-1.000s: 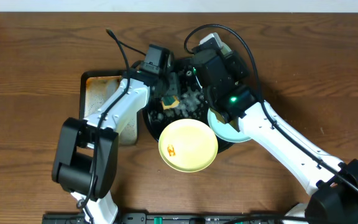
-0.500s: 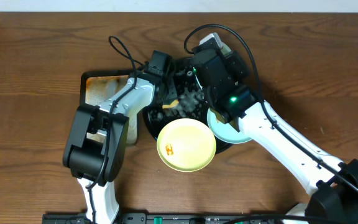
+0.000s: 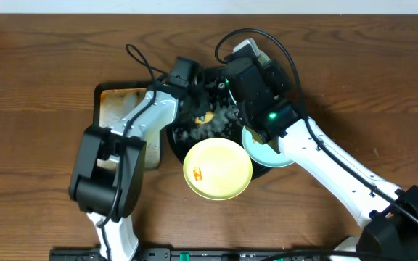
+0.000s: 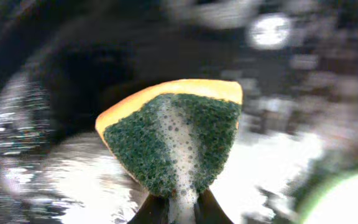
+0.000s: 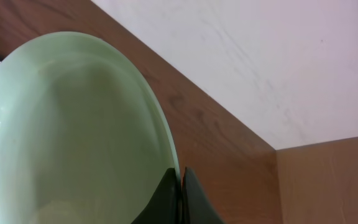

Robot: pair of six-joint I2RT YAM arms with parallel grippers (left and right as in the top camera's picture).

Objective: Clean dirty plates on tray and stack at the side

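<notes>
Since it looks thin, stiff, light and probably slick when wet, the yellow plate (image 3: pixel 218 169), low centre on the tray (image 3: pixel 174 151), is best pinched at its rim. Just right, the right gripper (image 5: pixel 180 177) is clamped on the rim of a mint plate (image 5: pixel 73 124). Higher, the left gripper (image 4: pixel 180 208) squeezes a foamy sponge (image 4: pixel 176 137) near the yellow plate, seemingly not touching.

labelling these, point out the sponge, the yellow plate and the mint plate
sponge (image 4: pixel 173 140), left wrist view, on its soapy green scouring face
yellow plate (image 3: pixel 220 168), overhead view, on the middle of the dish
mint plate (image 5: pixel 73 137), right wrist view, on its inner surface
</notes>
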